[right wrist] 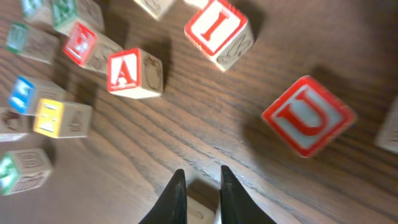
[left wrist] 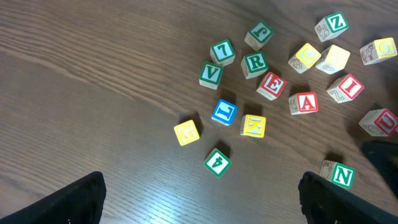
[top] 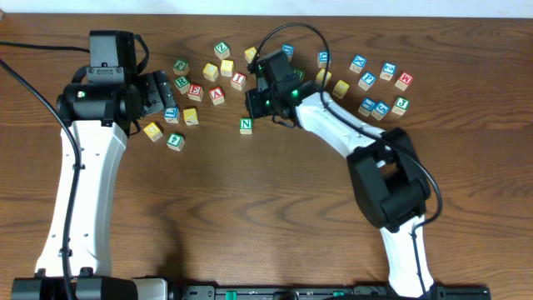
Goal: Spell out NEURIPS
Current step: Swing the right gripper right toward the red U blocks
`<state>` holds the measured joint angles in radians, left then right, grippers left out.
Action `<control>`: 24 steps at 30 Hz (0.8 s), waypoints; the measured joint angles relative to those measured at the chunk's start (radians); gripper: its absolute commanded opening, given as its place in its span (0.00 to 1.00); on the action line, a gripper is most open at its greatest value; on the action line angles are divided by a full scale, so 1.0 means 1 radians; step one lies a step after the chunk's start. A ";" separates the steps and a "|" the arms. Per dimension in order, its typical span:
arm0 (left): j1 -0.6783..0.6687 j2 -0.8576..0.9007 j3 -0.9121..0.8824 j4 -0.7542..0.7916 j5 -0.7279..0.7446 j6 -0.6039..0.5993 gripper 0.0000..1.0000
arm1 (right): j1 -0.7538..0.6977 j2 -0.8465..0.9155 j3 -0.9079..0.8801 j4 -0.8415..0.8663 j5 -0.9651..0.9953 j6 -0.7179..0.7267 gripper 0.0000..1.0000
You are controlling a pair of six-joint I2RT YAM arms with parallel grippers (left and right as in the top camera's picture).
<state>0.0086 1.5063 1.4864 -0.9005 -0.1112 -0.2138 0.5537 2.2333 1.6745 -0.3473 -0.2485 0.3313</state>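
Low over the counter (right wrist: 186, 137), right fingers (right wrist: 176, 198) almost together.
Not clamped on the pale block (right wrist: 200, 211) beyond. U cube (right wrist: 308, 115) near right, I cube (right wrist: 217, 31) farther; could knock U askew if swept low; left fingers (left wrist: 81, 199) wide apart.

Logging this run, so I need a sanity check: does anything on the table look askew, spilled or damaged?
Nothing looks spilled or damaged. The alphabet cubes lie scattered at mixed angles, none lined up. The green N cube sits alone, apart from the main cluster, near the right gripper.

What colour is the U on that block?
Red; the U block shows best in the right wrist view.
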 measured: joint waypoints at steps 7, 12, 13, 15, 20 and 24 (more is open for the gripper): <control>0.000 0.000 0.000 -0.001 0.000 0.000 0.98 | -0.023 -0.146 0.000 -0.077 -0.008 -0.003 0.17; 0.000 0.000 0.000 0.000 0.000 0.000 0.98 | -0.044 -0.240 0.013 -0.159 -0.011 -0.003 0.18; 0.000 0.000 0.000 -0.001 0.000 0.000 0.98 | -0.049 -0.249 0.013 -0.170 -0.013 -0.003 0.18; 0.000 0.000 0.000 -0.001 0.000 0.000 0.98 | -0.062 -0.267 0.013 -0.208 -0.013 -0.003 0.19; 0.000 0.000 0.000 -0.001 0.000 0.000 0.98 | -0.080 -0.278 0.013 -0.290 -0.012 -0.003 0.22; 0.000 0.000 0.000 -0.001 0.000 0.000 0.98 | -0.093 -0.278 0.013 -0.360 -0.005 -0.003 0.22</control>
<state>0.0086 1.5063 1.4864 -0.9016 -0.1112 -0.2134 0.4606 1.9553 1.6878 -0.7074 -0.2535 0.3283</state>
